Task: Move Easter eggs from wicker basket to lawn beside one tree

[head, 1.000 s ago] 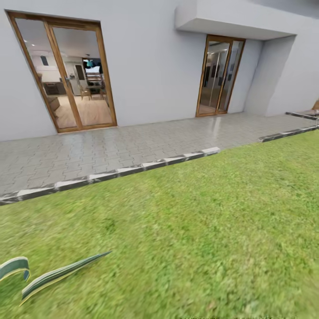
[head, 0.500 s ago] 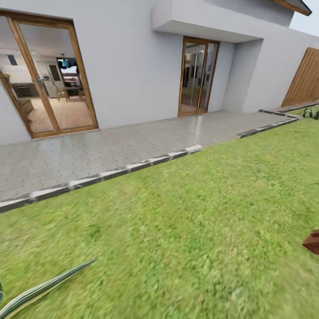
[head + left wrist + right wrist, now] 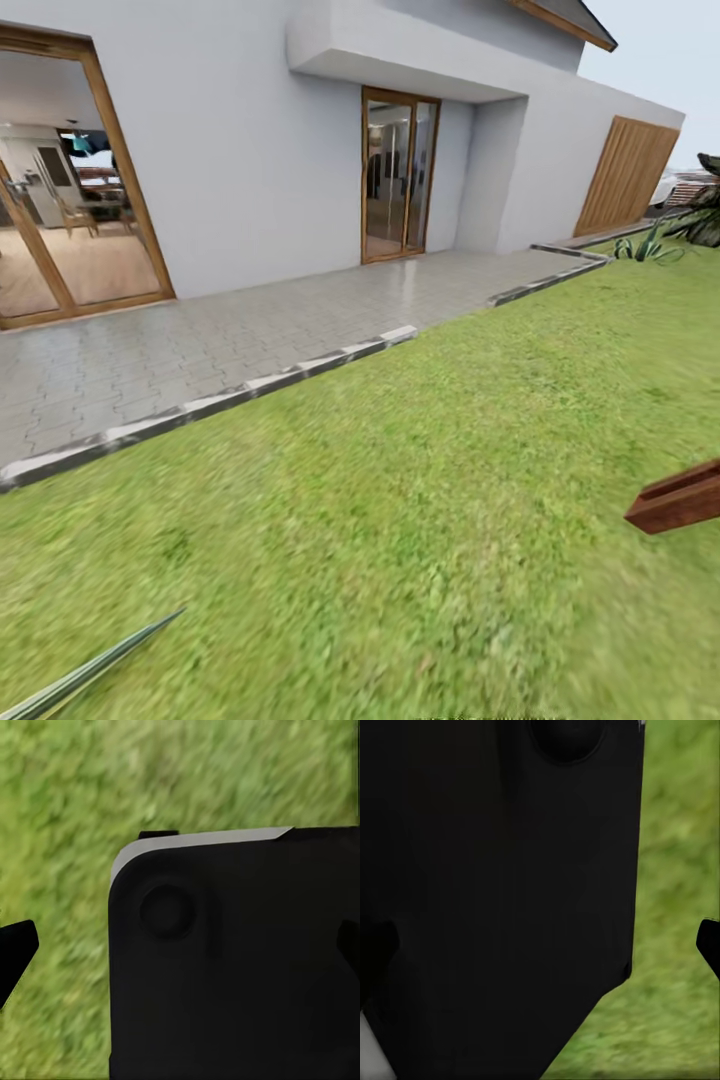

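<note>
1. The robot appears to be in transit: the head view looks across the lawn (image 3: 420,500) toward a grey house wall (image 3: 250,170), with no eggs, basket or beige-trunked tree in sight, so where the task's things are cannot be told.
2. A grey paved patio (image 3: 200,340) runs along the wall, edged by a pale kerb (image 3: 250,385) that separates it from the grass; this is ground to avoid when laying eggs down.
3. Two wood-framed glass doors sit in the wall, the large door (image 3: 70,200) at the left and the narrow door (image 3: 398,175) further along.
4. A wooden slat panel (image 3: 625,175) stands at the far right of the house, with spiky plants (image 3: 650,245) near its foot.
5. A brown wooden edge (image 3: 680,498) juts in from the right over the grass; what it belongs to cannot be told.
6. A striped, pointed leaf (image 3: 90,670) crosses the lower left corner, its long axis slanting up toward the right.
7. Both wrist views look past dark robot bodywork (image 3: 240,960) down at blurred grass, which suggests the arms are tucked in for driving.
8. Whether the left or right hand is spread or closed cannot be told; only dark slivers show at the frame edges.
9. As a judgement, the task is at its searching stage: the basket has yet to be found.
</note>
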